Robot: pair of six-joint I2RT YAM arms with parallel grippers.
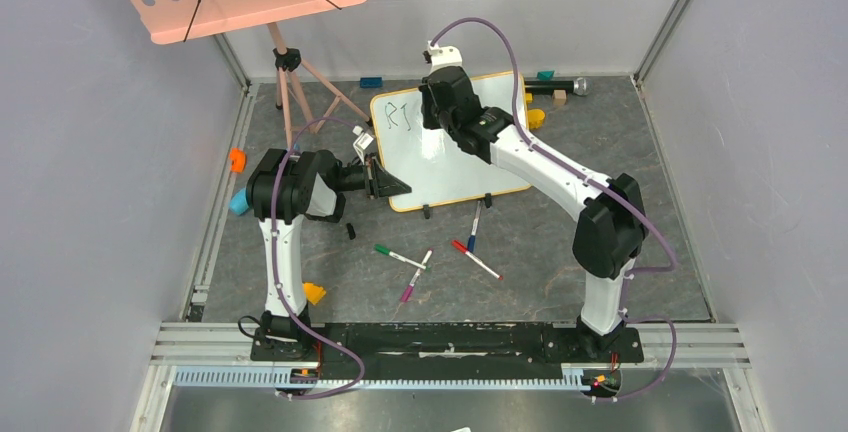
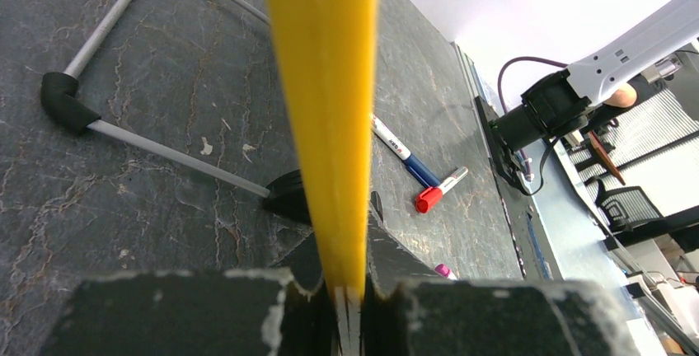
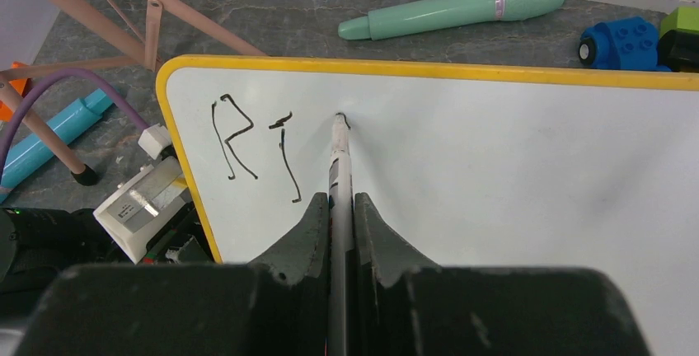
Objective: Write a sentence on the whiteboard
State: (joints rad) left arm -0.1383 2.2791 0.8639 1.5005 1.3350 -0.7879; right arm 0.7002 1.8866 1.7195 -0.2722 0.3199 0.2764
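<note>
right pincer (image 3: 342, 208), clamped on a marker (image 3: 339, 154) whose tip touches the whiteboard (image 3: 511, 175) by the far edge of the surface (image 1: 560, 252), should press lightly just right of the sentence (image 3: 251, 146), so far "r i", while the left wrist view shows the left pincer (image 2: 350, 294) pinching the yellow rim (image 2: 321, 84).

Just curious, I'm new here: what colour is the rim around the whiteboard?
Yellow, a thin band edging the whiteboard; it shows best in the right wrist view.

Right end of the whiteboard (image 3: 494, 166) beyond the right wrist view's edge.
</note>
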